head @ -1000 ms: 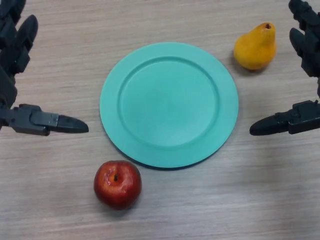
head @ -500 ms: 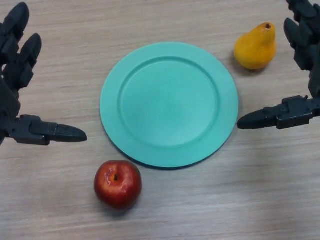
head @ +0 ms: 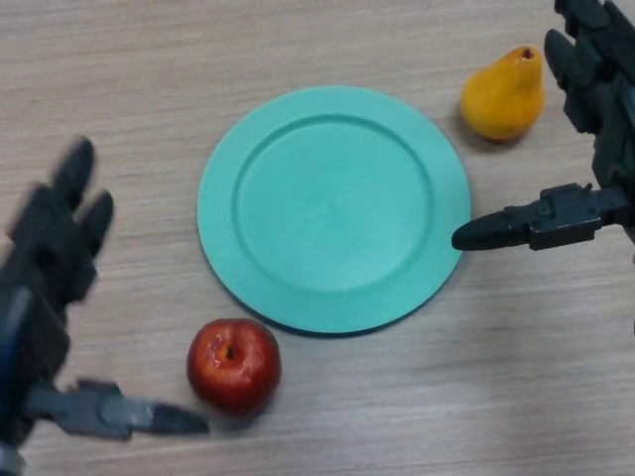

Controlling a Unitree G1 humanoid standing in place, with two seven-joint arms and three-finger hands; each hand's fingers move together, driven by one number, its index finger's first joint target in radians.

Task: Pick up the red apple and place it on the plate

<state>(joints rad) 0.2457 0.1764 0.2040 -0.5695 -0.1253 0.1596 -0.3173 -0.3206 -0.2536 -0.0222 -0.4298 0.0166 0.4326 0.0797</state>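
The red apple [head: 233, 365] rests on the wooden table just below the lower left rim of the teal plate [head: 333, 206], stem up. My left hand [head: 40, 297] is low at the view's left, open, its thumb reaching toward the apple's lower left side and its fingers spread above; it does not hold the apple. At the right edge my right hand [head: 595, 129] is open, with its thumb tip at the plate's right rim.
A yellow pear [head: 504, 94] stands at the back right, between the plate and my right hand's fingers. Bare wooden tabletop [head: 417, 397] lies in front of the plate.
My left hand has dropped down and toward the apple, its thumb now beside it. My right hand has shifted slightly left, thumb nearing the plate's rim.
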